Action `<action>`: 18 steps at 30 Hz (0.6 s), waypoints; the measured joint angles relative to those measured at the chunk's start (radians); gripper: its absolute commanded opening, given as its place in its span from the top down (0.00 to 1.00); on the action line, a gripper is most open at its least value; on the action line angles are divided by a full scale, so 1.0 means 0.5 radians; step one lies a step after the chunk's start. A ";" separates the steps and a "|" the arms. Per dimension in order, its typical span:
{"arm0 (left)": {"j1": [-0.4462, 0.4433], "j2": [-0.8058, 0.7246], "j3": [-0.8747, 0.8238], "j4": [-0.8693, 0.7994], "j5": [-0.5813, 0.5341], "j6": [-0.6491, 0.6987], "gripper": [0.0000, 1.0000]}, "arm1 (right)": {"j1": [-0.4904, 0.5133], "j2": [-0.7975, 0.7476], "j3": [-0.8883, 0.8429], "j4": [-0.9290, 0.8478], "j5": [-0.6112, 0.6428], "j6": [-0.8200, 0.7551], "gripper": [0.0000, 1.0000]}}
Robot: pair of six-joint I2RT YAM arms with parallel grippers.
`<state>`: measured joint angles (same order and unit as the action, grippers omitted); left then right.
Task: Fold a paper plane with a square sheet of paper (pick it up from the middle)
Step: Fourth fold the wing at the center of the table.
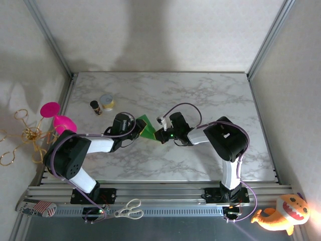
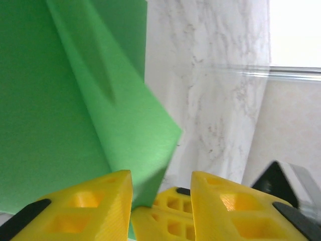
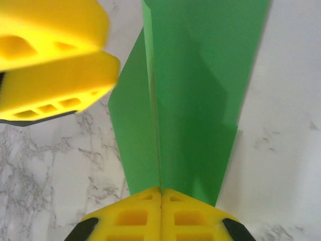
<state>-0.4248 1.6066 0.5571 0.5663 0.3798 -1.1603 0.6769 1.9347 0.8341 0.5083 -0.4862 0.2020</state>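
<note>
Desk (image 1: 200, 95): white marble pattern, grey veining. Upper left of frame: small dark bottle (image 1: 95, 107) upright, just beside a round yellow-sided tin (image 1: 107, 102). Pink cup (image 1: 64, 123) at left edge.

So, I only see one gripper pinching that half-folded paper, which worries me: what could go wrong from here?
1. The right gripper is shut on just the fold line of the green paper; the loose flaps may spring apart.
2. The left gripper stands open just beside the paper with nothing between its fingers; brushing against it could snag a corner or tug the paper from the pinch.
</note>
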 measured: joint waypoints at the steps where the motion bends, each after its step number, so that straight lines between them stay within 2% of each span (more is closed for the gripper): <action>1: 0.000 0.008 0.000 0.020 0.005 0.001 0.64 | -0.008 0.006 0.000 0.000 -0.011 0.013 0.93; 11: 0.000 0.127 -0.006 0.085 0.024 0.027 0.57 | -0.031 0.030 0.010 0.008 -0.082 0.138 0.92; 18: 0.000 0.209 -0.001 0.089 0.043 0.043 0.59 | -0.039 0.042 0.024 0.007 -0.116 0.165 0.92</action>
<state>-0.4248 1.7111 0.5568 0.6106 0.4015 -1.1385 0.6575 1.9556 0.8459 0.5117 -0.5442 0.2844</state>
